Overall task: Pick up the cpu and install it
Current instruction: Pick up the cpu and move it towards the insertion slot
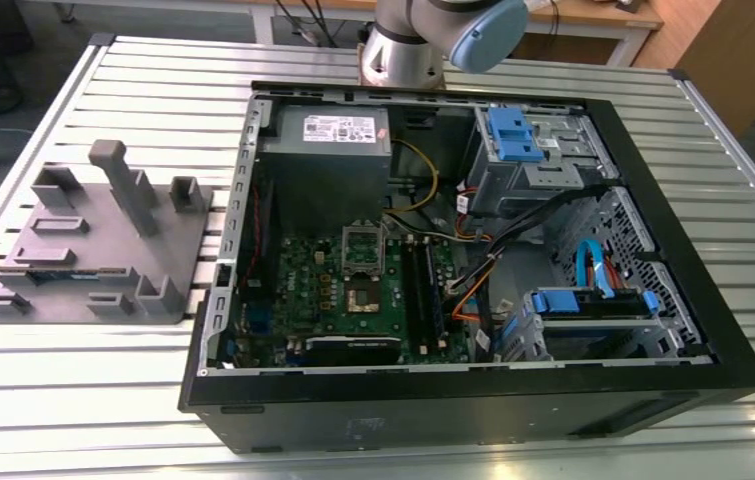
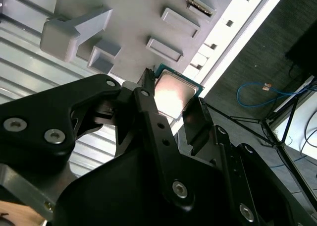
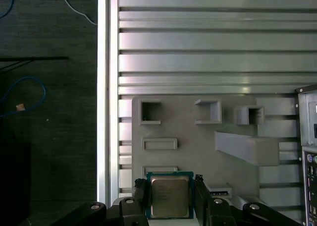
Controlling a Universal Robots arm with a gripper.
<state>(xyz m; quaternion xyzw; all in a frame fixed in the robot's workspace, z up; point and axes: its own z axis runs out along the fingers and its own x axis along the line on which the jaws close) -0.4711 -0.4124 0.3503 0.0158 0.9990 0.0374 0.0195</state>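
In both wrist views the cpu (image 3: 169,198) (image 2: 174,91), a small square chip with a silvery top and a thin green rim, sits between the black fingers of my gripper (image 3: 170,187) (image 2: 171,101). The gripper is shut on it, one finger at each of two opposite edges. The chip hangs well above the grey plastic fixture (image 3: 198,151) (image 2: 133,18). In the exterior view the fixture (image 1: 84,250) lies on the slatted table at the exterior view's left. The arm (image 1: 417,40) rises past the top edge behind the open computer case.
The open black computer case (image 1: 471,400) fills the middle and right of the exterior view. Inside are the green motherboard (image 1: 350,300), its silver socket frame (image 1: 361,270), cables and blue drive bays (image 1: 511,135). A thin green memory stick (image 1: 64,270) lies in the fixture. The table edge (image 3: 103,87) drops to dark floor.
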